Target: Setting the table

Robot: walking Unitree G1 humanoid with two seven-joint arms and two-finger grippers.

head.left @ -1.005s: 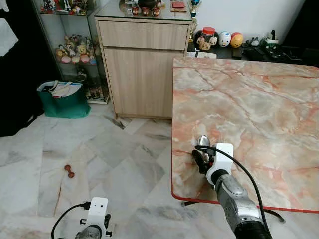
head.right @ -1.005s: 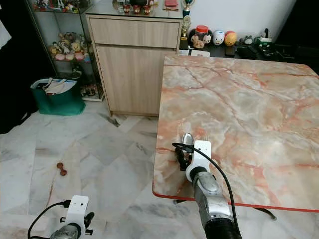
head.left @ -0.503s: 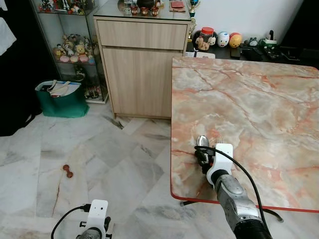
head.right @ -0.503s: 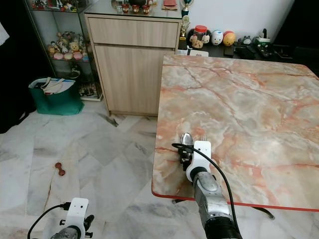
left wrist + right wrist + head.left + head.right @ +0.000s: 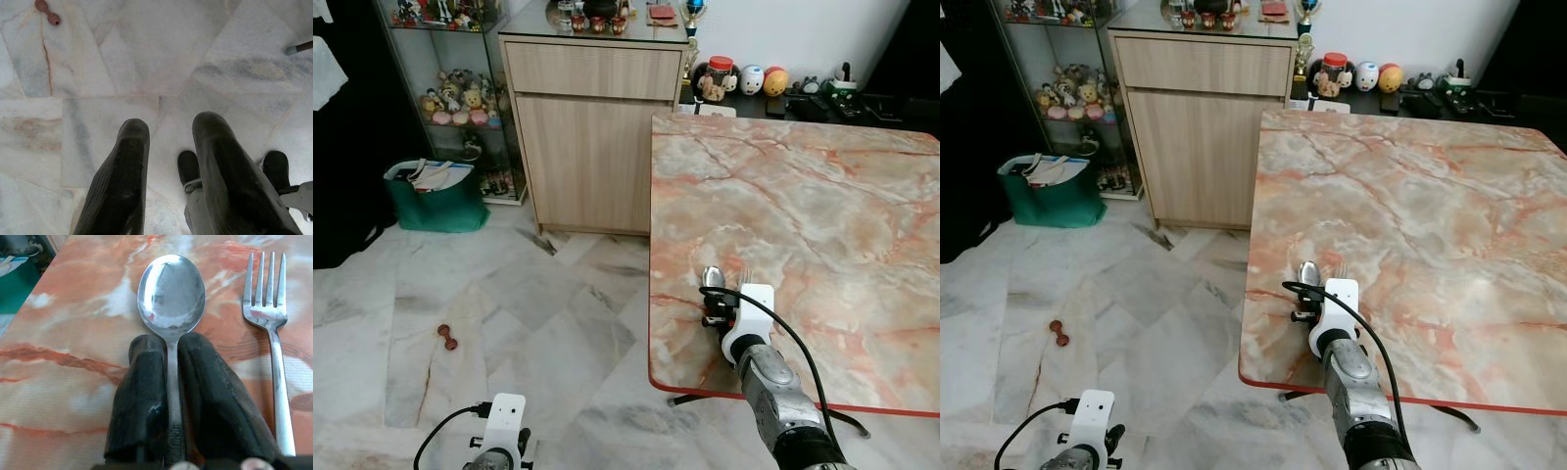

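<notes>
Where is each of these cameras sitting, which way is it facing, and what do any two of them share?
Left eye view: on the head, looking forward and down at the pink marble table; the right gripper and silver right arm show.
Right eye view: the head's other eye, same scene slightly shifted.
Left wrist view: on the hanging left arm, facing the white marble floor; the left gripper shows, open.
Right wrist view: looks along the right gripper, shut on the steel spoon, beside a steel fork.
Shared: the spoon shows in both the eye views and the right wrist view.
</notes>
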